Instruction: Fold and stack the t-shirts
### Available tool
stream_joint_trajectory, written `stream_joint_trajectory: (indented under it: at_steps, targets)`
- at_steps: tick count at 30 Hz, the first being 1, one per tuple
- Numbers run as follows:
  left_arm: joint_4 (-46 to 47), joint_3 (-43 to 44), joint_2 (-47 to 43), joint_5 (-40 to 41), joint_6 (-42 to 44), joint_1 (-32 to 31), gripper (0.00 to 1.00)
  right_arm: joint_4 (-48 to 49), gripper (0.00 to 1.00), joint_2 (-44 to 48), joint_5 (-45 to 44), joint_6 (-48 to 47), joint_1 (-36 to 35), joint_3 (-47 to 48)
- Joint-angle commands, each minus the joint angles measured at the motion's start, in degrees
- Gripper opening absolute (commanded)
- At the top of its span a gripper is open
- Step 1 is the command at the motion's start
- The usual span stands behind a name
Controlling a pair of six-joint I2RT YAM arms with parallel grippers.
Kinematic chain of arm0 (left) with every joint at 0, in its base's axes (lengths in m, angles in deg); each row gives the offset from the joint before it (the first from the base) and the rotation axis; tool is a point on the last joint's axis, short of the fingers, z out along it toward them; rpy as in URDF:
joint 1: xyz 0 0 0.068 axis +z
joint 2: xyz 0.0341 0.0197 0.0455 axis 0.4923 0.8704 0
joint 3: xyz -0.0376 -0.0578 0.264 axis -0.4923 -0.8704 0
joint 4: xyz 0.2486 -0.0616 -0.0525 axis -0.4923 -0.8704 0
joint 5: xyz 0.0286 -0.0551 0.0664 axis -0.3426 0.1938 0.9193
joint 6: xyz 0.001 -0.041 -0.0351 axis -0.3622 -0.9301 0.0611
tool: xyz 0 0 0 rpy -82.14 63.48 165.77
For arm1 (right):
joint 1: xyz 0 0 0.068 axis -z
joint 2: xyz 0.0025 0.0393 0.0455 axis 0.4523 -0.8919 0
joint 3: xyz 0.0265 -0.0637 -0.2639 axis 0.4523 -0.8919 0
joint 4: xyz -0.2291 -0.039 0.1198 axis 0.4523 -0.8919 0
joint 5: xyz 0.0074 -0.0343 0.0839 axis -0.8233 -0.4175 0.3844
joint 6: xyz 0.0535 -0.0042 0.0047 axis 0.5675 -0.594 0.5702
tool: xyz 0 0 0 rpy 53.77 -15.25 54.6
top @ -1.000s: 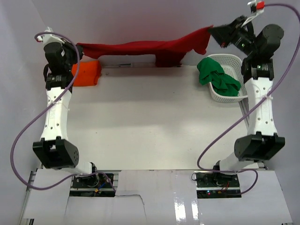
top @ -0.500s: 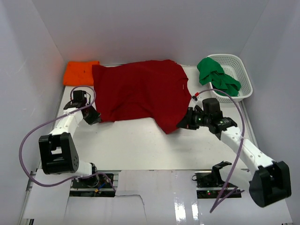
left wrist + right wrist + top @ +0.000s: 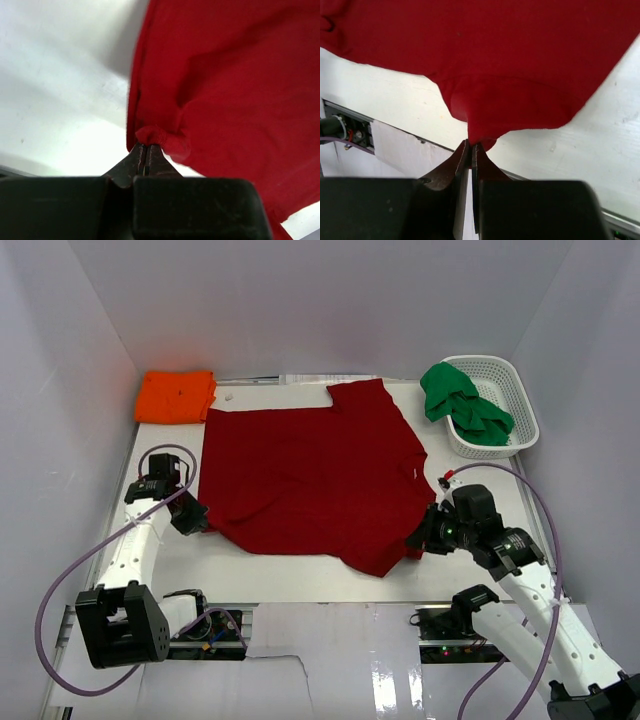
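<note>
At far right: white basket (image 3: 500, 368) holds green t-shirt (image 3: 450, 395) | left end effector (image 3: 196, 521), right end effector (image 3: 415, 540) pinching dark red t-shirt (image 3: 310, 475)

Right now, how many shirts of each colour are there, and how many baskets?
dark red t-shirt: 1
orange t-shirt: 1
green t-shirt: 1
white basket: 1
Total: 4 things

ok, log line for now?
dark red t-shirt: spread flat | left jaws: shut on near-left corner | right jaws: shut on near-right corner | orange t-shirt: folded | green t-shirt: in lattice basket
</note>
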Motion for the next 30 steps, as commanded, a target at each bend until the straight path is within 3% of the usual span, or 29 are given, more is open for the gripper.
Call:
stream_joint_trajectory:
  at_steps: [1, 8, 15, 24, 30]
  targets:
    - [-3.7, -4.4, -0.8, 0.8, -2.5, 0.2, 0.00, -4.9, 0.08, 1.5, -2.0, 1.0, -0.3, -2.5]
    - [-5.6, -4.0, -4.6, 4.4, -5.8, 0.3, 0.00, -3.3, 0.08, -3.4, -8.8, -1.1, -0.3, 1.7]
    - [-5.0, -1.9, -0.2, 5.1, -6.0, 1.4, 0.00, -0.2, 0.08, -11.9, -17.2, -5.0, -0.1, 8.0]
    - [-1.4, 5.8, 8.1, 10.9, -5.7, 1.3, 0.00, 6.0, 0.08, -23.3, -17.8, -9.7, 2.3, 13.8]
    - [1.3, 6.2, 12.3, 11.8, -6.5, 1.4, 0.00, 8.8, 0.08, -31.2, -16.6, -12.9, 3.8, 19.6]
